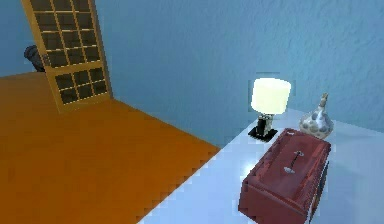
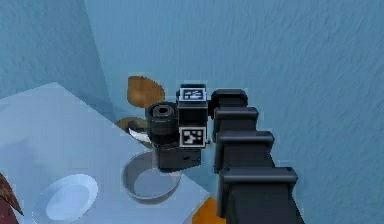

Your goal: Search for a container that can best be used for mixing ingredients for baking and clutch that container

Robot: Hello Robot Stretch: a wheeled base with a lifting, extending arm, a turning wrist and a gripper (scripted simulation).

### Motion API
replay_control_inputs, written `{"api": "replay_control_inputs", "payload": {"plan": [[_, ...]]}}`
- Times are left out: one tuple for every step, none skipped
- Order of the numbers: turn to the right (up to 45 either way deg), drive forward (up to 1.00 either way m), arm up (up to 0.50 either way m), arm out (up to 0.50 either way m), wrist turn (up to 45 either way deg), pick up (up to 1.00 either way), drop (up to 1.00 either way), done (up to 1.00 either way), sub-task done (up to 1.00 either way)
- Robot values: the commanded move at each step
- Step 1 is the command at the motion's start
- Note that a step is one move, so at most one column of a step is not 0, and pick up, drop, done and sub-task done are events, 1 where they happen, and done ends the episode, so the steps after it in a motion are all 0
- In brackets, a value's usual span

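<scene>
Sitting on the white worktop (image 2: 60, 130) right at the tool (image 2: 160, 155), a grey round bowl (image 2: 148, 182) shows just below the tool's dark body in the arm side view. Its inside reads as plain lighter grey. Whether the tool touches the bowl or hangs above it cannot be told, nor whether it grips anything.

Left of the tool and apart from the bowl lies a pale shallow dish (image 2: 70, 197), its hollow a plain bluish white. Farther left of the tool, at the picture's edge, a dark red box (image 2: 5, 195) shows as a sliver.

The worktop's edge runs slantwise close by the bowl, on the tool's right, under the dark arm (image 2: 250, 170). Orange floor (image 2: 208, 212) shows past that edge. Beyond the tool a brown curved shape (image 2: 145, 90) stands against the blue wall (image 2: 300, 50).

In the forward view the box (image 1: 288, 180) lies closed on the worktop (image 1: 210, 190), with a lit lamp (image 1: 270, 97) and a silvery vase (image 1: 318, 118) behind it. Open orange floor (image 1: 80, 150) reaches to a wooden cabinet (image 1: 70, 50).
</scene>
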Motion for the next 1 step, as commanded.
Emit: {"api": "replay_control_inputs", "payload": {"plan": [[0.0, 0.00, -0.28, 0.00, 0.0, 0.00, 0.00, 0.00, 0.00]]}}
